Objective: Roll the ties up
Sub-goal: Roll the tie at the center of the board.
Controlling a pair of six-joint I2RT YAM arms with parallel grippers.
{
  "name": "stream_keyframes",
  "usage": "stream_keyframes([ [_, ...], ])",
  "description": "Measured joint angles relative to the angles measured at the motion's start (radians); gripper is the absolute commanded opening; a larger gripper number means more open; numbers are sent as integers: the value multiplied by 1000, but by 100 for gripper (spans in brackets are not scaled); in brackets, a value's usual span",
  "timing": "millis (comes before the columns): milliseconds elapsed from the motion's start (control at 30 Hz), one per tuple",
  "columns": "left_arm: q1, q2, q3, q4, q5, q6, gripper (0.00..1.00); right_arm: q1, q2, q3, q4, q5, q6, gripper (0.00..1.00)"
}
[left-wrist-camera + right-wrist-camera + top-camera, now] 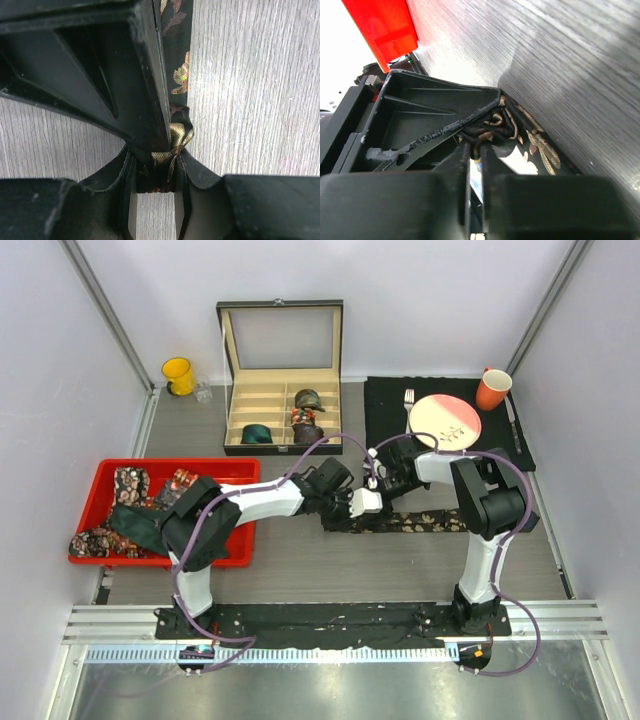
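A dark floral tie (420, 522) lies as a strip on the table in front of the right arm. Its left end is bunched up where both grippers meet. My left gripper (338, 506) is shut on that bunched end, and the left wrist view shows its jaws (156, 167) pinching the folded fabric (176, 137) while the strip (177, 50) runs away over the table. My right gripper (360, 504) is shut on the same bunch (495, 127), with its jaws (476, 147) almost closed and the left finger (420, 115) pressed beside them. Four rolled ties (305, 425) sit in the box.
A red bin (105, 475) at the left holds several loose ties (130, 485). The open compartment box (232, 420) stands at the back. A black mat (385, 405) at the right carries a plate (445, 422), fork and orange cup (493, 390). A yellow mug (178, 375) stands at the far left.
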Motion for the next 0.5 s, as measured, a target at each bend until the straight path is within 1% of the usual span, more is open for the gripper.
stream_keyframes([
  [33,-1,0,0,0,-2,0,36,-2,0,0,0,-3,-2,1],
  [100,-2,0,0,-1,-2,4,45,-9,2,1,-5,-6,-11,1],
  [133,-2,1,0,0,-2,1,51,-12,5,1,-6,-6,-20,1],
  [233,0,2,0,-6,2,5,59,-27,14,-4,-17,5,-53,1],
  [367,11,2,-3,0,33,-4,63,-64,17,-26,-38,14,-98,1],
  [500,25,0,-28,64,81,-34,67,-87,19,-42,-55,37,-132,1],
])
